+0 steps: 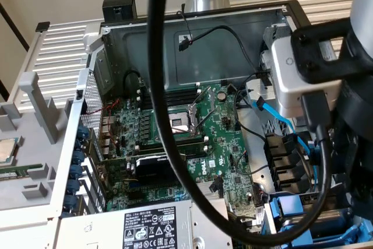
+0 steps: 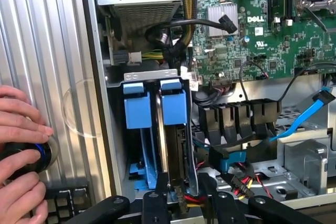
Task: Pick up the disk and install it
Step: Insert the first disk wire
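In the wrist view the disk (image 2: pixel 178 156) stands on edge in the drive bay, a thin silver-grey slab with the blue tab of its carrier (image 2: pixel 173 106) at the far end. My gripper (image 2: pixel 186 205) sits at the disk's near end. One black finger (image 2: pixel 155 205) is on each side, open with a gap between them. Beside it, a second blue carrier (image 2: pixel 139 106) occupies the neighbouring slot. In the exterior view the arm's wrist and camera block (image 1: pixel 294 77) hang over the bay (image 1: pixel 291 208) at the case's lower right.
The open case holds the green motherboard (image 1: pixel 186 132) and the labelled power-supply box (image 1: pixel 145 228). Black connectors (image 2: pixel 236 121), a blue cable (image 2: pixel 304 116) and red-yellow wires crowd the bay's side. A person's hands (image 2: pixel 21 145) rest on a black knob outside the case. A thick black cable (image 1: pixel 160 86) crosses the exterior view.
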Robot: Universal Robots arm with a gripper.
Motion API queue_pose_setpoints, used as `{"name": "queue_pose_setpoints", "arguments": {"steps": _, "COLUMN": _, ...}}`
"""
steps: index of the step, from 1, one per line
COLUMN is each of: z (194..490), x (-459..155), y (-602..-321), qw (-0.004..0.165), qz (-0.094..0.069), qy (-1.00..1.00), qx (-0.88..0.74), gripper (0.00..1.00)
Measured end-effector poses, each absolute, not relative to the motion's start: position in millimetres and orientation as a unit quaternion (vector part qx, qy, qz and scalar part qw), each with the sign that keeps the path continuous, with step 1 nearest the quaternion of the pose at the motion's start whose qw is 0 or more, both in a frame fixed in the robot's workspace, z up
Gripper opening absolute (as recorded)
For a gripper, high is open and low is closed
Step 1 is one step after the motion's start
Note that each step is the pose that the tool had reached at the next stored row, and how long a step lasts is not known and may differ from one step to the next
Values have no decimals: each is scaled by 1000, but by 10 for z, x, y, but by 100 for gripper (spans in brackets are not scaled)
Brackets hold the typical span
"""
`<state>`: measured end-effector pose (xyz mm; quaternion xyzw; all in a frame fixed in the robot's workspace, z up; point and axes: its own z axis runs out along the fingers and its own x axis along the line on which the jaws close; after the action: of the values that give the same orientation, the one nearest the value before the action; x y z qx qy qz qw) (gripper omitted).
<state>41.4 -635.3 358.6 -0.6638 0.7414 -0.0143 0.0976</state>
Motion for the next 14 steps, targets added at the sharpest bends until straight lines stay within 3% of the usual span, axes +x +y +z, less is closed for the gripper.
{"name": "queue_pose_setpoints", "arguments": {"steps": 14, "z": 3454, "x": 425, "y": -6445, "qw": 116, "qz": 8, "qy": 735, "qx": -668, "gripper": 37}}
